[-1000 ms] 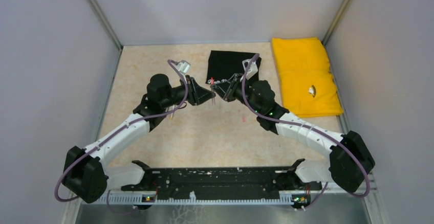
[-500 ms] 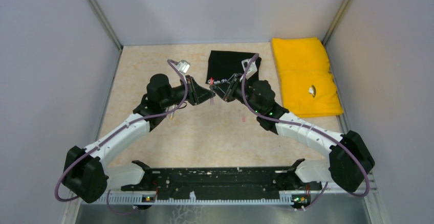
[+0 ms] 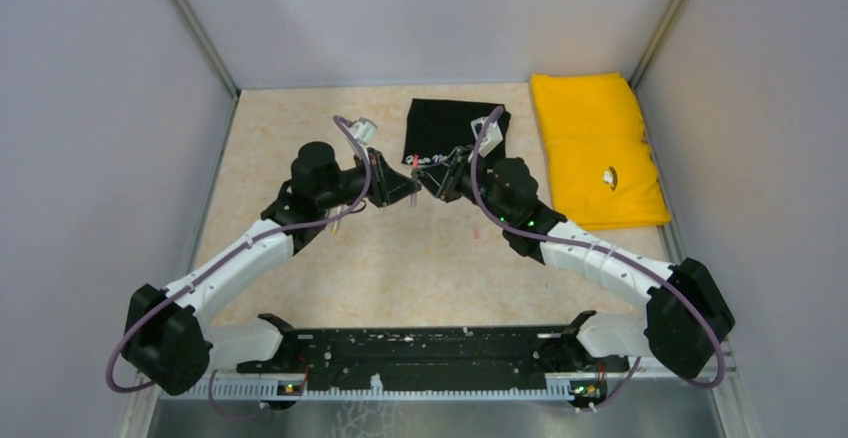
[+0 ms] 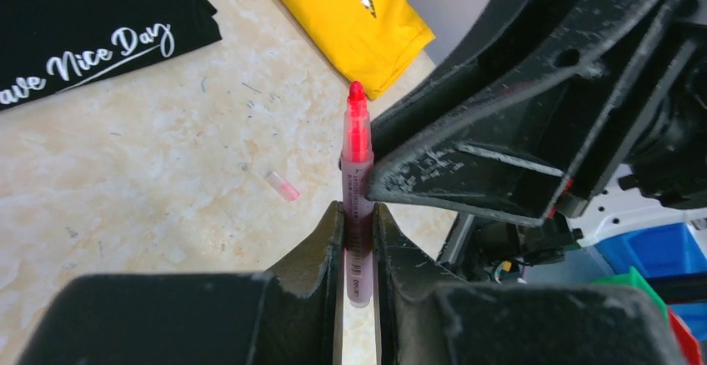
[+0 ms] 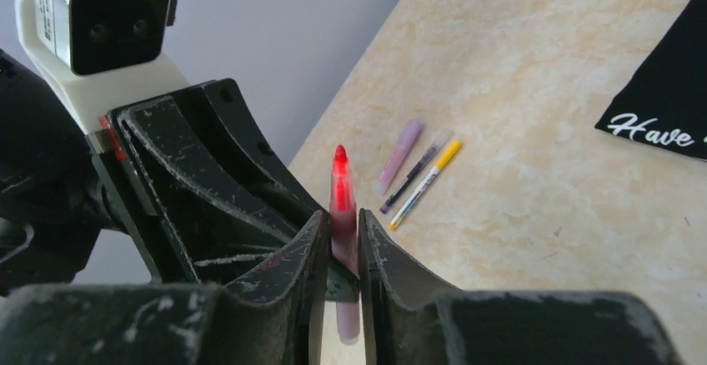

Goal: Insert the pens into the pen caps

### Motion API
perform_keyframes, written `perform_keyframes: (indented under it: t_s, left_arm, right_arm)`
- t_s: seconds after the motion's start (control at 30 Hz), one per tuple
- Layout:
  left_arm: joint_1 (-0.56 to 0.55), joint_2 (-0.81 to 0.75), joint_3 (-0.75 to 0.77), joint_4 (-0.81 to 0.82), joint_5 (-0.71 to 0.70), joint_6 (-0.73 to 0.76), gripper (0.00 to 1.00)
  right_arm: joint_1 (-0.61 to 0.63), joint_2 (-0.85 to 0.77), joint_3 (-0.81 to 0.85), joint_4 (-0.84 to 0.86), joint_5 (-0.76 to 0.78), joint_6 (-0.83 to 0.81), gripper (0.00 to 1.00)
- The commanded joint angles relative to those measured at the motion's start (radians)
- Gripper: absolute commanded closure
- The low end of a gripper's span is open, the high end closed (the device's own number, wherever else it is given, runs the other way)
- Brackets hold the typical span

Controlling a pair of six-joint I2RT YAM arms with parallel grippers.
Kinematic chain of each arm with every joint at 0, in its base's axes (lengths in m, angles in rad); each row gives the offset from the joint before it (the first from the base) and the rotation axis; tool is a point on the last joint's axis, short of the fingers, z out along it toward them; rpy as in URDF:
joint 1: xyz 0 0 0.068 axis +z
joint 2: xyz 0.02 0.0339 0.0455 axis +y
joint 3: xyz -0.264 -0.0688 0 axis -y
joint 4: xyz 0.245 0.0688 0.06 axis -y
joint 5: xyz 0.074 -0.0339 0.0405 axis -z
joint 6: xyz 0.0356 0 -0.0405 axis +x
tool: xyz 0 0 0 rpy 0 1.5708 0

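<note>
**Hazards, largest first**

1. Both arms meet over the middle of the bench. The left gripper is clamped narrow on the lower barrel of the reddish-pink pen, which stands tip up and uncapped, clear of the bench. The right gripper flanks the same pen with narrow jaws. Whether it presses on the barrel cannot be told. If both clamp while either arm moves, the barrel may bend, twist in the grip or pull free.
2. The two grippers stand just beside each other. A small misalignment could knock them together and shift the pen.
3. A released pen would drop to the bench and could roll.
4. The bare tip may mark whatever it brushes.

**View differences**

- Top external: shows the arm layout, with the black shirt at upper centre and the yellow cloth at upper right. The held pen shows only as a small, thin stick between the grippers.
- Right wrist: shows the other pens lying side by side right of centre. The left wrist view lacks them.
- Left wrist: shows a small pale pink tube, probably a cap, lying alone left of centre. The right wrist view lacks it.
</note>
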Motion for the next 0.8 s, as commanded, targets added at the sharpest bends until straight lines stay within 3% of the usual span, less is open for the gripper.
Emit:
perform_keyframes:
  t_s: [0.0, 0.17, 0.43, 0.57, 0.77]
  left_arm:
    - [0.001, 0.003, 0.072, -0.108, -0.082, 0.112, 1.0]
    - [0.006, 0.004, 0.126, -0.218, -0.158, 0.198, 1.0]
    - [0.032, -0.051, 0.122, -0.359, -0.364, 0.279, 1.0]
    - [0.111, -0.103, 0.092, -0.356, -0.359, 0.256, 1.0]
    - [0.201, -0.164, 0.078, -0.345, -0.33, 0.255, 1.0]
  right_arm:
    - [0.012, -0.08, 0.038, -0.055, 0.026, -0.077, 0.77]
    - [0.011, -0.131, 0.062, -0.214, 0.109, -0.148, 0.67]
    - [-0.018, -0.127, 0.128, -0.713, 0.395, -0.219, 0.6]
    - [-0.122, -0.058, 0.149, -0.862, 0.306, -0.227, 0.58]
    - [-0.174, 0.04, 0.151, -0.912, 0.26, -0.27, 0.57]
